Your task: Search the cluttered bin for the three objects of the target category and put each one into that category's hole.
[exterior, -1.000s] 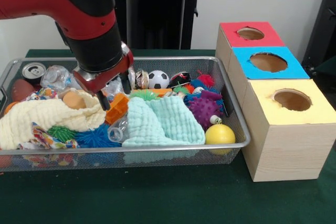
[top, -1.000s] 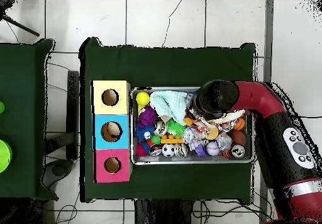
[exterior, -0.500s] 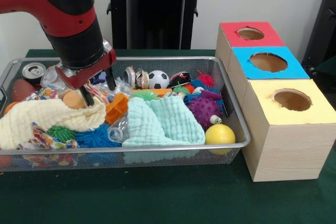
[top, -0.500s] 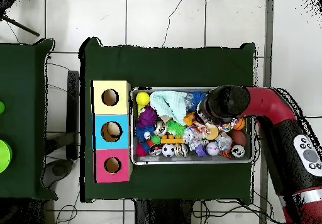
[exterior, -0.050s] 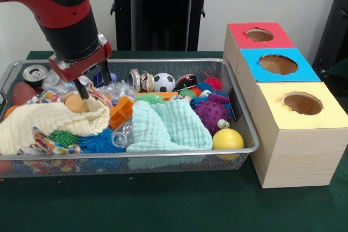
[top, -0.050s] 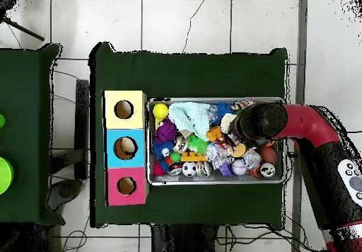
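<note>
Hand [exterior, -0.050s: 90, 81]: I read its two fingers as spread, pinching nothing, hanging over the left end of the bin [exterior, -0.050s: 163, 156] on the desk [exterior, -0.050s: 163, 205].
Beneath it: cream cloth [exterior, -0.050s: 49, 123], orange ball [exterior, -0.050s: 76, 103].
Further right in the bin: mint cloth [exterior, -0.050s: 168, 126], soccer ball [exterior, -0.050s: 163, 82], purple spiky ball [exterior, -0.050s: 211, 114], yellow ball [exterior, -0.050s: 228, 139] at the near right corner.
Right of the bin: boxes with holes, red [exterior, -0.050s: 260, 35], blue [exterior, -0.050s: 278, 64], yellow [exterior, -0.050s: 302, 103].

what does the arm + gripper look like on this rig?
The arm is thick and rounded, with glossy red shells and a black cylindrical wrist section. A red plate caps the wrist end, and the gripper has two short, thin black fingers. From overhead, a grey panel with round buttons sits on the arm.
</note>
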{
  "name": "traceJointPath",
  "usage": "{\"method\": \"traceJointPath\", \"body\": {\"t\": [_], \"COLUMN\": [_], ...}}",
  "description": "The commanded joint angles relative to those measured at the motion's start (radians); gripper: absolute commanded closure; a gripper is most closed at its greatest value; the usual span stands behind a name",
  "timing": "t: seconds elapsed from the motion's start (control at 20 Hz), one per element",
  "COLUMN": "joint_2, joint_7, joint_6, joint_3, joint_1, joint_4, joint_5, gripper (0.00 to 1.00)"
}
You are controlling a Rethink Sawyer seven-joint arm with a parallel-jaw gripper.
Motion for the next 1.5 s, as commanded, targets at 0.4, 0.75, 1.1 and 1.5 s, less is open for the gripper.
{"method": "traceJointPath", "body": {"t": [0.4, 0.75, 1.1, 1.5], "joint_2": [-0.008, 0.057, 0.124, 0.153], "joint_7": [-0.073, -0.086, -0.102, -0.132], "joint_6": [0.007, -0.036, -0.086, -0.089], "joint_3": [-0.053, -0.046, -0.033, -0.013], "joint_1": [-0.012, -0.01, -0.013, 0.0], "joint_4": [0.183, 0.147, 0.108, 0.047], "joint_5": [-0.009, -0.026, -0.039, -0.048], "gripper": [0.0, 0.0, 0.0, 0.0]}}
